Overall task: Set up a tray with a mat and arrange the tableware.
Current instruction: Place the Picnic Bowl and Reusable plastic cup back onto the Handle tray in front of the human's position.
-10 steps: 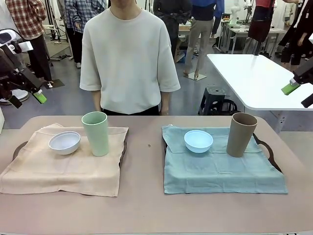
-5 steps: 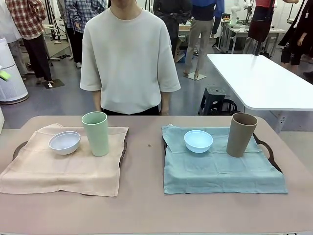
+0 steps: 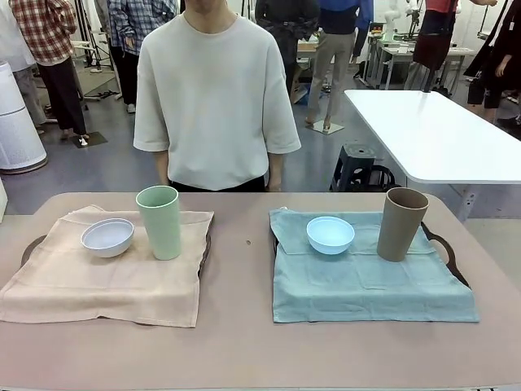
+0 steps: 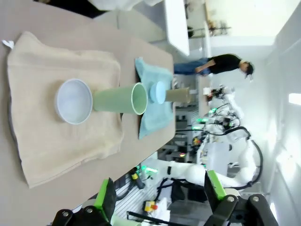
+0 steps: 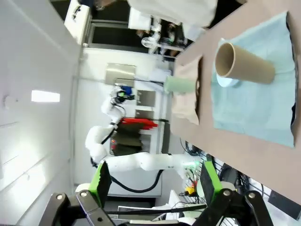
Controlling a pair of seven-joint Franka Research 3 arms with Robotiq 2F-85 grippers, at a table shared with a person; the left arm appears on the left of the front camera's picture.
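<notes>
A pinkish-brown counter (image 3: 244, 342) with rounded far corners fills the lower half of the front view. On its left side a beige mat (image 3: 106, 277) is draped over a dark tray (image 3: 31, 244), whose handle peeks out at the mat's left edge. The white bowl (image 3: 107, 237) sits toward the mat's upper left, with the pale green tumbler (image 3: 159, 221) upright just beside it on the right. On the right side a light blue mat (image 3: 366, 281) covers a second tray (image 3: 446, 248); the light blue bowl (image 3: 330, 235) sits near its upper middle and the tan-brown tumbler (image 3: 401, 224) stands upright near its upper right.

A person in a pale short-sleeved shirt (image 3: 213, 98) stands at the far edge, centre frame. Behind lie grey flooring, a white table (image 3: 431, 134) at right with a dark stool (image 3: 358, 167) beside it, and other people farther back.

In the left wrist view the left gripper (image 4: 160, 193) has its fingers spread, nothing between them, high above the counter. In the right wrist view the right gripper (image 5: 153, 181) is likewise spread and empty.
</notes>
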